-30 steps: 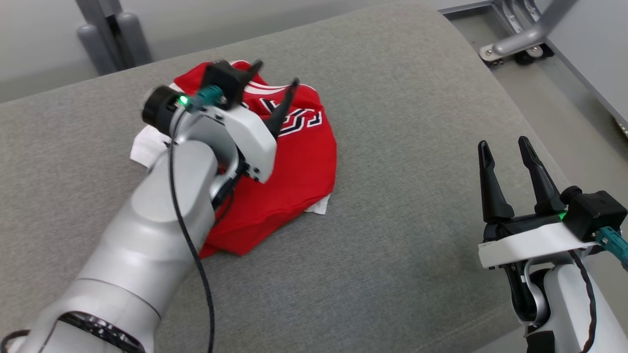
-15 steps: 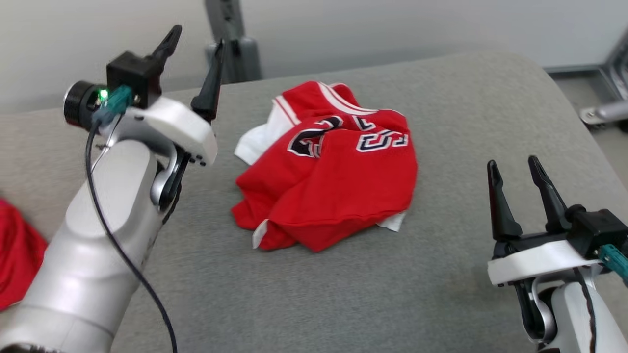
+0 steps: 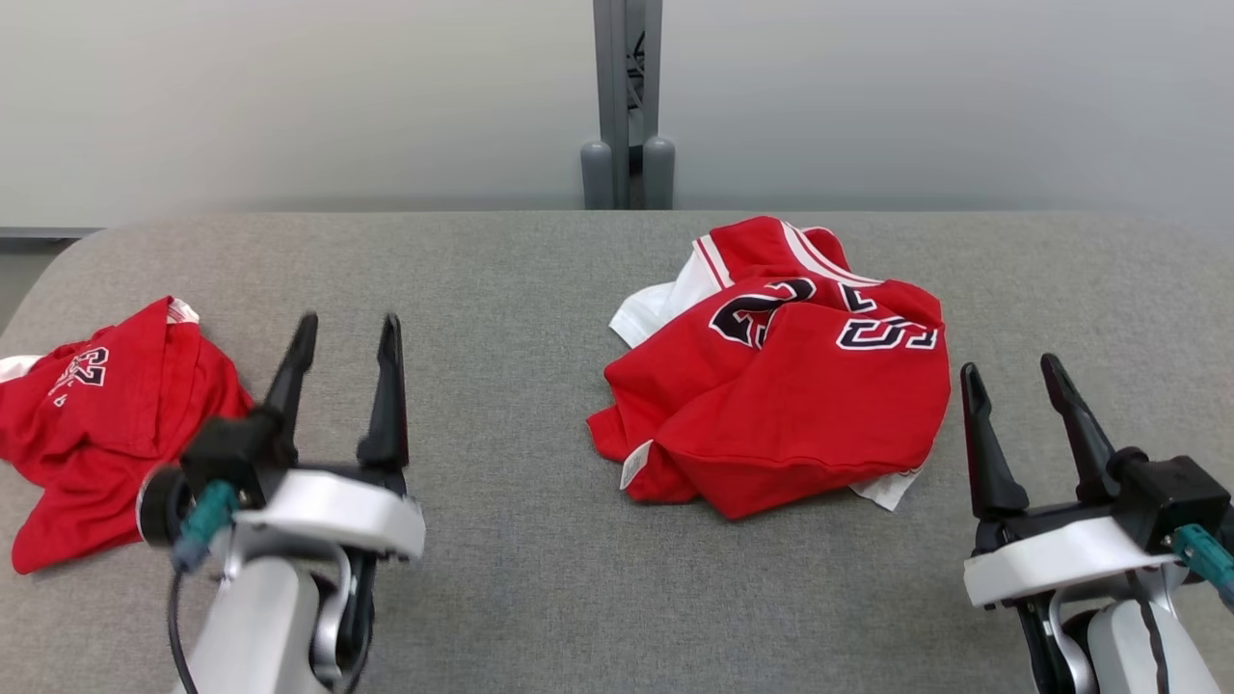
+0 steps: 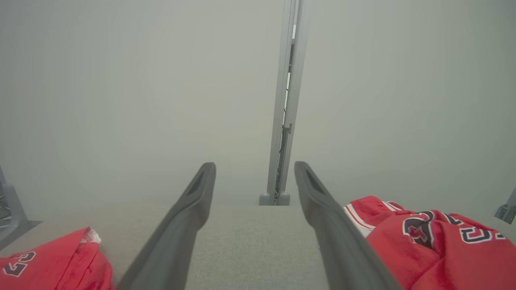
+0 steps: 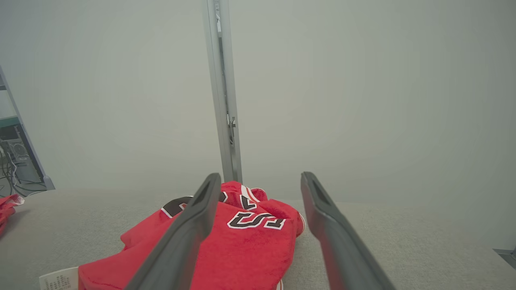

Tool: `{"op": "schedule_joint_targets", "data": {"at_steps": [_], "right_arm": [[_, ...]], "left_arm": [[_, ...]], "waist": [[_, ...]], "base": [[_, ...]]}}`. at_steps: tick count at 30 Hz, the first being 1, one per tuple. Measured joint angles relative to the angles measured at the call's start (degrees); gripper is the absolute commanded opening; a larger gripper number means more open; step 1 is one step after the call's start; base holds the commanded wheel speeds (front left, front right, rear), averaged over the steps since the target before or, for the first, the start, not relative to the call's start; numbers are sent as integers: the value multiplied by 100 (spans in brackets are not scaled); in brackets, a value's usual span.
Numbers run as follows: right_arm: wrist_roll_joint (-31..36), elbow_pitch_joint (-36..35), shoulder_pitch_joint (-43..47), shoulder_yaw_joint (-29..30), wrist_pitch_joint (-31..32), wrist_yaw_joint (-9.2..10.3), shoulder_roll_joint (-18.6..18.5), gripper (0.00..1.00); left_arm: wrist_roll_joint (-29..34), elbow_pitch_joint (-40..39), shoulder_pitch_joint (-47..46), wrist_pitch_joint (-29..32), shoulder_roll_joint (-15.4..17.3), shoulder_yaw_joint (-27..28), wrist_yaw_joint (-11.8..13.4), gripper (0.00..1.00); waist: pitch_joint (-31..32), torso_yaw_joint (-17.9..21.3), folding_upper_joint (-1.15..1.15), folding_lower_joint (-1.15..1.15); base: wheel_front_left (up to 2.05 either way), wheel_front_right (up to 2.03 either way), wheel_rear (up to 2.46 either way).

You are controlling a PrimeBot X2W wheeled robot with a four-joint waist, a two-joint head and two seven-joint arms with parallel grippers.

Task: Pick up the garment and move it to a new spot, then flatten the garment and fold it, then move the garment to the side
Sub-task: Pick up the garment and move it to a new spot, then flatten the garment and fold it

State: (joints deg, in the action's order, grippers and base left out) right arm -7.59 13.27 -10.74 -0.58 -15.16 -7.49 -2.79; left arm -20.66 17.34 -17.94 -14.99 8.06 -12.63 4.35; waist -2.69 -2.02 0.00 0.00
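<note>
A second red jersey (image 3: 106, 414) lies at the grey table's (image 3: 521, 289) left end, and the left gripper (image 3: 349, 320) beside it is empty, fingers spread wide. The garment (image 3: 781, 386) is a crumpled red heap right of centre, its long axis roughly across the table and its striped trim toward the far edge. The right gripper (image 3: 1009, 364), also spread and empty, stands just beside the heap's right edge; its wrist view adds a rack with cables (image 5: 18, 161) at far left.

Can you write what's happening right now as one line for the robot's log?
left pincer: open, empty | right pincer: open, empty | red jersey: crumpled on grey surface | second red garment: far left
</note>
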Motion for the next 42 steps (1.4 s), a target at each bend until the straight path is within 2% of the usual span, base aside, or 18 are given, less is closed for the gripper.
{"op": "schedule_joint_targets", "data": {"at_steps": [6,15,22,27,32,42], "right_arm": [[0,31,145,-52,0,0,0,100],[21,64,157,-168,0,0,1,100],[54,76,36,-280,0,0,3,100],[45,69,-75,-334,0,0,3,100],[35,68,-173,-438,0,0,2,100],[-40,88,-286,-508,0,0,5,100]], "left_arm": [[322,-81,837,0,-401,379,-80,100],[424,4,937,0,-520,537,-216,100],[213,1170,377,0,-531,-9,-441,100],[-364,1996,-341,309,-532,-437,-681,100],[-525,2558,-1058,552,-527,-907,-670,100],[-985,3346,-1537,861,-530,-1618,-783,100]], "waist": [[133,-64,0,0],[118,20,0,0],[-150,173,0,0],[-416,299,0,0],[-652,439,0,0],[-880,682,0,0]], "base": [[0,0,0],[0,0,0],[0,0,0],[0,0,0],[0,0,0],[0,0,0]]}}
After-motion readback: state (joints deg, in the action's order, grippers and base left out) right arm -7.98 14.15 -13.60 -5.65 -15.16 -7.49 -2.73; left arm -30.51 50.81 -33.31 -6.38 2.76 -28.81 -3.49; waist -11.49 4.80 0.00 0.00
